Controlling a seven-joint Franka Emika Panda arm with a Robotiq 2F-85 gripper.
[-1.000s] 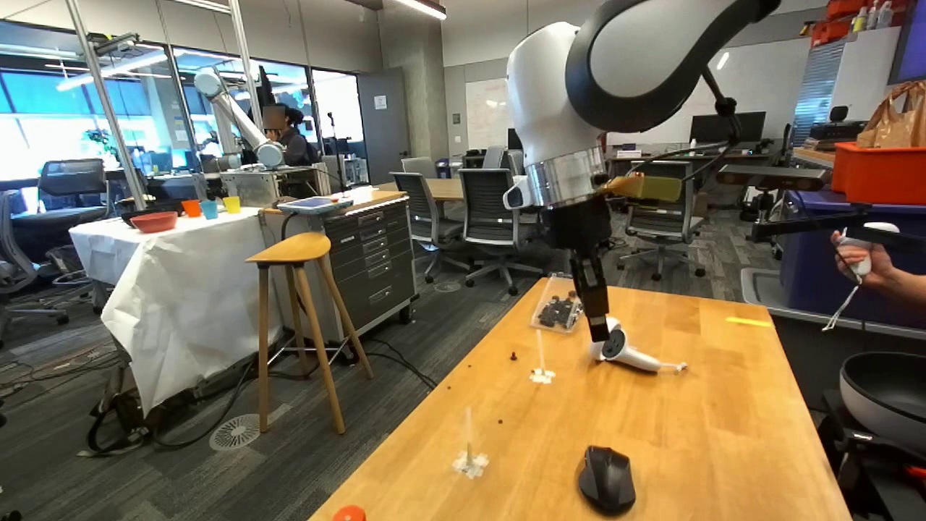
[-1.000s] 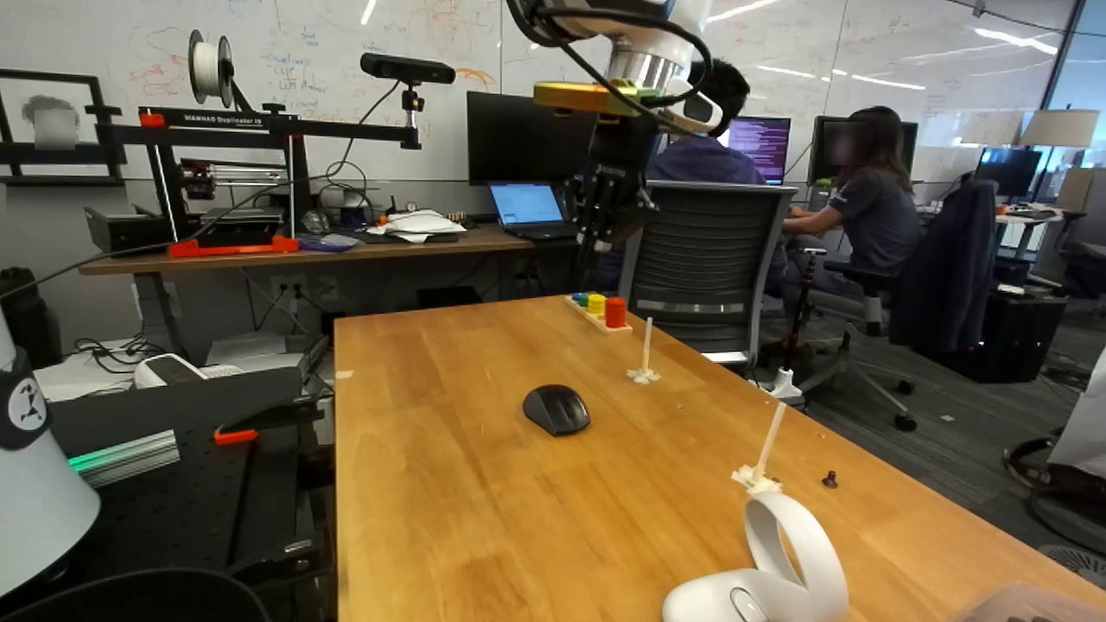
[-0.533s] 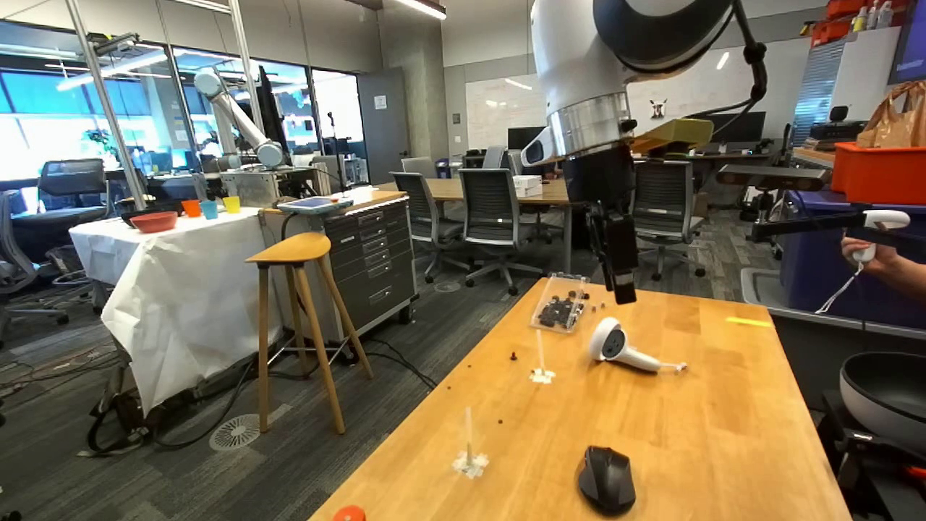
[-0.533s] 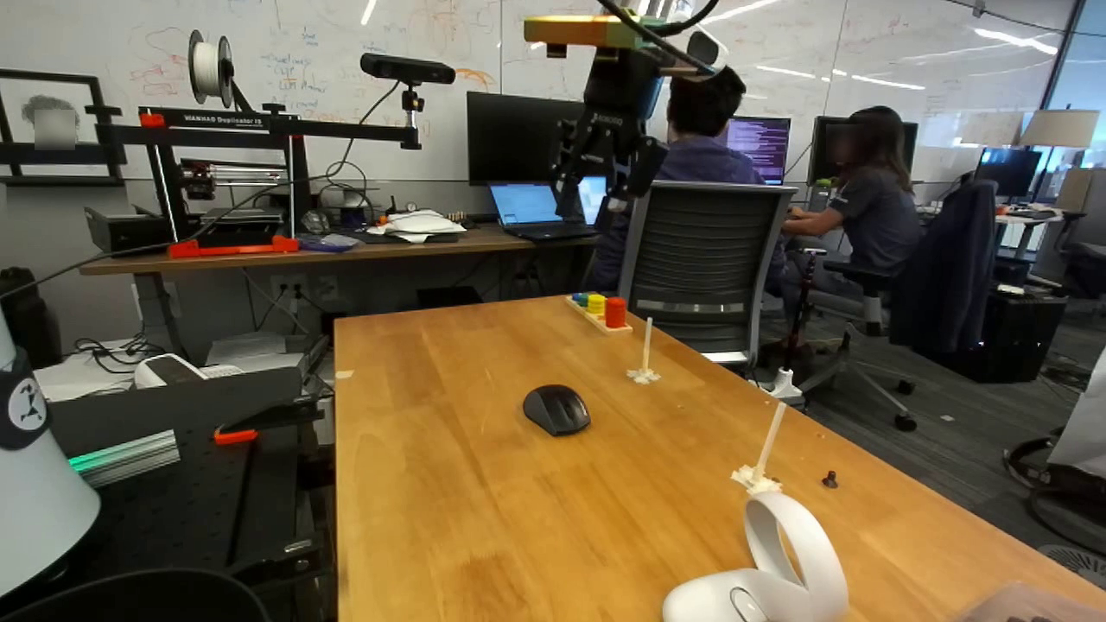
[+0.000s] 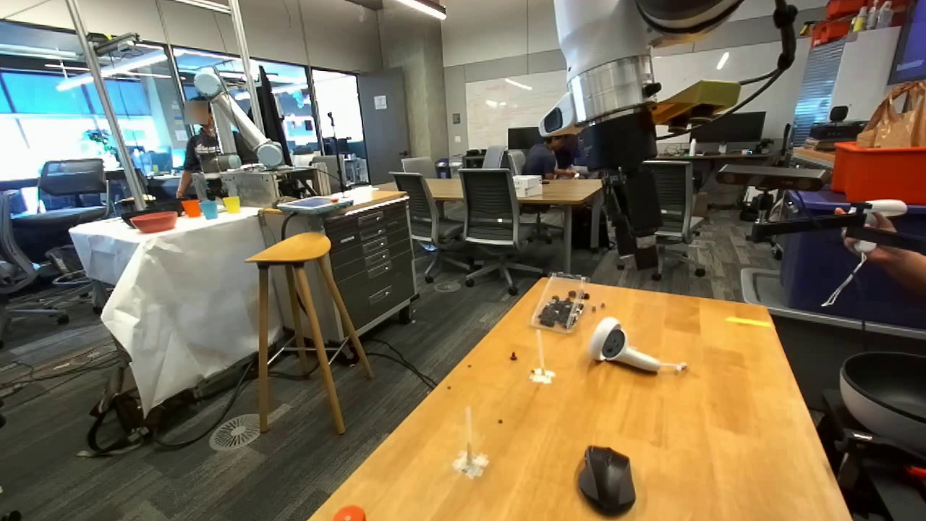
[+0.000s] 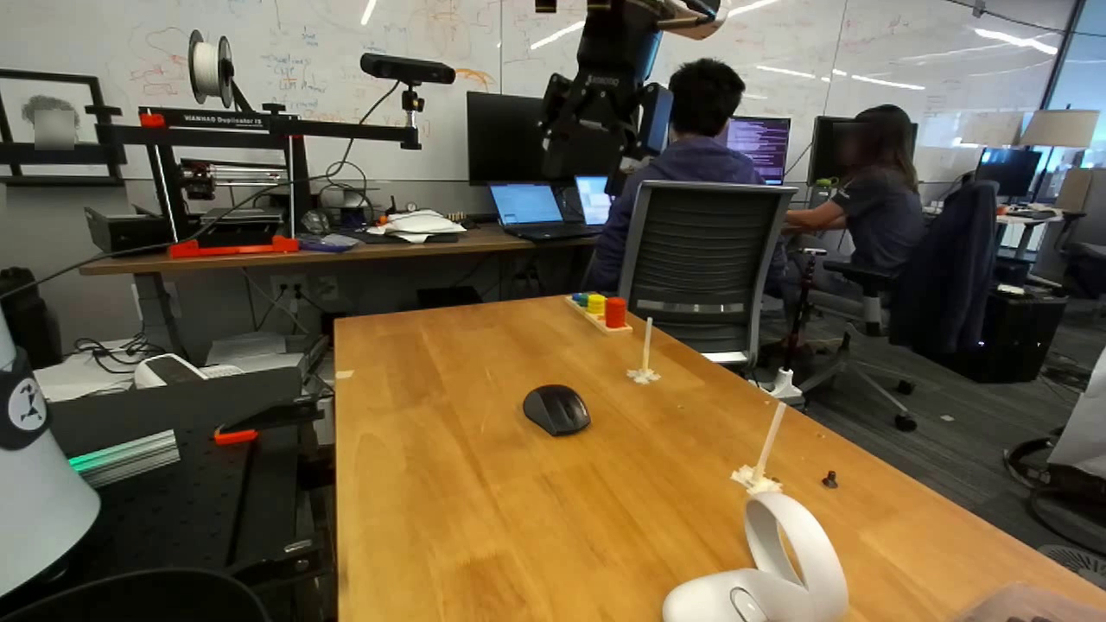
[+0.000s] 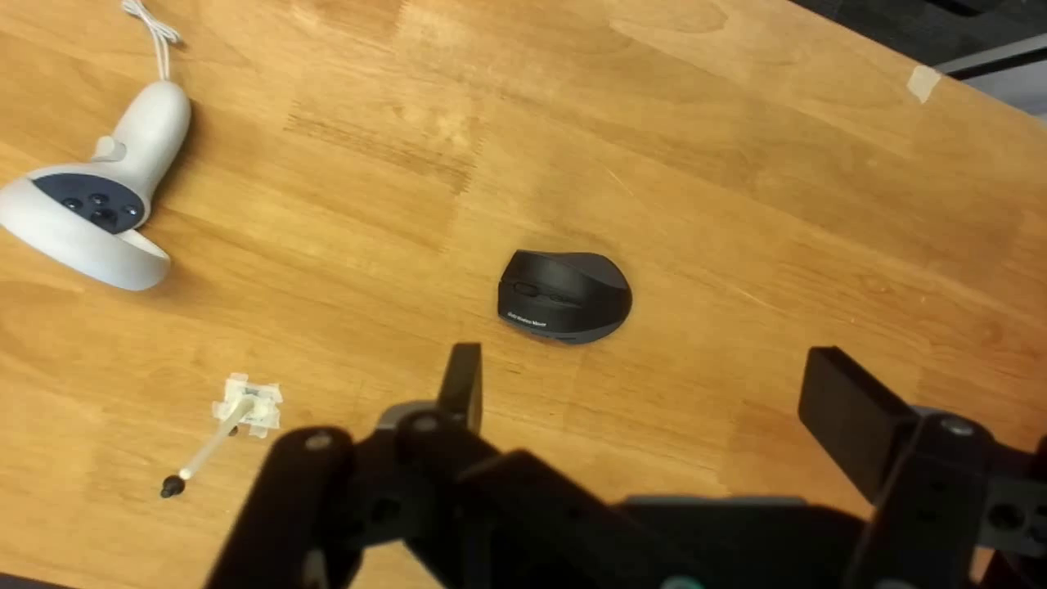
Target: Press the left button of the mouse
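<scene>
"One wooden bench (image 6: 432,518), longer than it is wide. Next in size?"

"One black pincer (image 7: 644,380), hanging well above the bench; its fingers (image 7: 465,376) spread wide, nothing between them."

"Then?"

"One white controller (image 7: 102,192), looped, corded, lying on the bench."

"And the mouse (image 7: 564,298)?"

"One, black, flat on the bench, not touched by the pincer, its rounded rear turned away from the controller."

"How would it handle?"

"Light, most likely, with a stiff, smooth shell; sturdy enough for a firm tap, but apt to skate if pushed sideways. No lifting is called for. Were a hold needed, the two long flanks would suit; for the press, fingers brought together and lowered straight down look the better tool."

"Edges and room?"

"Mouse well in from both long edges, in both exterior views. Controller well apart from it, so a descent from above has space."

"Anything smaller in the way?"

"Two pale pegs (image 6: 770,439), slim, standing off along one long edge; a low sweep from that side risks clipping one."

"Smallest entry?"

"One left button (image 7: 517,305), judged to be the front part below the wheel (image 7: 525,289) in the wrist view; its seam is too fine to make out. An off-target press could catch the wheel instead."
</scene>
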